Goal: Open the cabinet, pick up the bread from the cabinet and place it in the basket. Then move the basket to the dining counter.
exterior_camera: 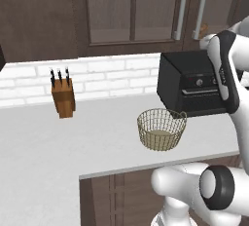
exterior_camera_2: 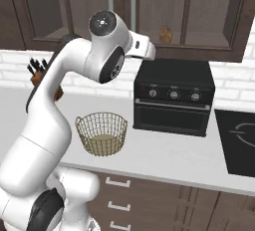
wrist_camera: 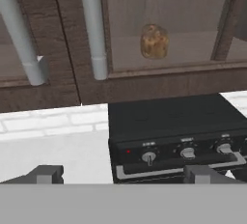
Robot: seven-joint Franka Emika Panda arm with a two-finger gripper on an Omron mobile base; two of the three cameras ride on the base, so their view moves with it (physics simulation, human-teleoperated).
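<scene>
1. Fingers (wrist_camera: 124, 174) stand spread wide and hold nothing; in my hand view the two dark tips rise far apart at the bottom, one before the white desk (wrist_camera: 53, 150), the other before the toaster oven (wrist_camera: 178, 136).
2. I see the hand aimed at the cabinet (wrist_camera: 72, 39), whose glass-panelled doors are shut, their two silver bar handles (wrist_camera: 94, 30) running down side by side just left of the right-hand pane.
3. I see the bread (wrist_camera: 154, 41) behind that glass, sitting on the cabinet shelf, directly above the toaster oven; from the right base view it shows as a small golden-brown lump (exterior_camera_2: 165, 34) behind the door, right of the handles (exterior_camera_2: 132, 6).
4. My arm (exterior_camera_2: 74, 75) rises from the base and bends forward at the height of the cabinet's lower edge; the wrist reaches toward the handles.
5. I find the basket (exterior_camera: 161, 129) upright on the desk (exterior_camera: 73, 137), near its front edge, just in front of and to the left of the toaster oven (exterior_camera: 192, 81); nothing lies in it that I can make out beyond its pale base.
6. In the right base view the basket (exterior_camera_2: 101, 133) sits left of the toaster oven (exterior_camera_2: 173, 98), apart from it.
7. A knife block (exterior_camera: 63, 96) stands farther left on the desk, against the white brick backsplash (exterior_camera: 112, 76), well apart from the basket.
8. A dark cooktop (exterior_camera_2: 239, 140) lies on the desk right of the oven.
</scene>
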